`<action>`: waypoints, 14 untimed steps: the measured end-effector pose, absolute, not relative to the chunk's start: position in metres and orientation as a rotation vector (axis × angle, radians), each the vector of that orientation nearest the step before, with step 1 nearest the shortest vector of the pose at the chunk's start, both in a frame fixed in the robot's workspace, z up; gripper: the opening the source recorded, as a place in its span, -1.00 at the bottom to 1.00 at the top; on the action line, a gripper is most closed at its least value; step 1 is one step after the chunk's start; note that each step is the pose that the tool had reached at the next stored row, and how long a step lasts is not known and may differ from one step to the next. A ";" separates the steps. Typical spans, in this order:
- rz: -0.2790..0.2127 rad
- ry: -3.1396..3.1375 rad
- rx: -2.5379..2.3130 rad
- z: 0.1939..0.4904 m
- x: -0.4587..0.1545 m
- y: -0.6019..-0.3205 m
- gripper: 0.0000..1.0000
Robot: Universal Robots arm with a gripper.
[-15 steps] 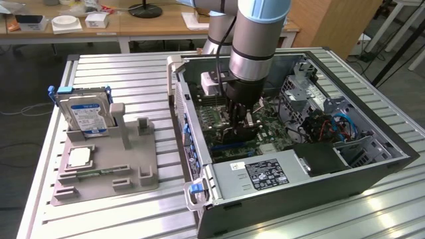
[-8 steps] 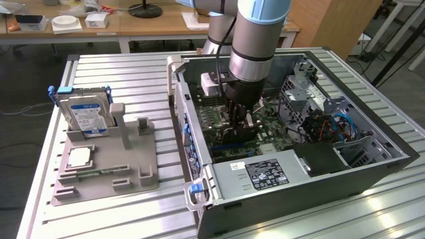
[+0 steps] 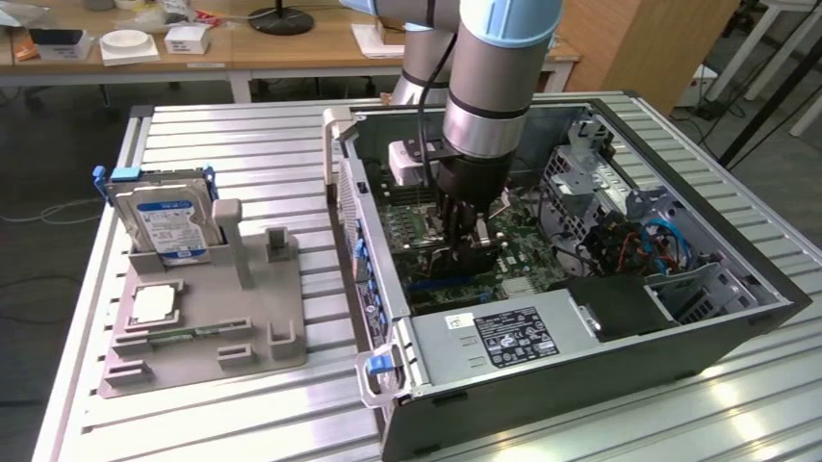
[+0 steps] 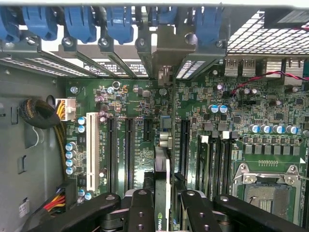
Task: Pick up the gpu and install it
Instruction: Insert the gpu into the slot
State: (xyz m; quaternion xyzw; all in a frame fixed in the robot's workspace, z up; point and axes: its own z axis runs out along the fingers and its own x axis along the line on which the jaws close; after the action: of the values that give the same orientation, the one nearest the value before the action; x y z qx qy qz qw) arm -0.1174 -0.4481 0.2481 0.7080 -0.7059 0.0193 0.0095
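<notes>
Jaws clenched on gpu (image 4: 165,166) above motherboard (image 4: 120,96); any tilt going down could jam it crooked.

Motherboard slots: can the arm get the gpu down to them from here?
Likely yes. The tool grips the gpu edge-on directly over the slots, the case side is open, and no cable crosses that row. The slot under the card itself is hidden.
</notes>
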 end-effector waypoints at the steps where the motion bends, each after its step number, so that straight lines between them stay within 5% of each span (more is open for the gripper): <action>1: 0.060 -2.204 2.211 0.248 -0.117 -0.448 -0.47; 14: 0.061 -2.204 2.211 0.246 -0.117 -0.448 -0.47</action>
State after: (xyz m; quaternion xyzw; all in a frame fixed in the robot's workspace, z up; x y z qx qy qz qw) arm -0.1169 -0.4481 0.2460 0.7080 -0.7059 0.0195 0.0094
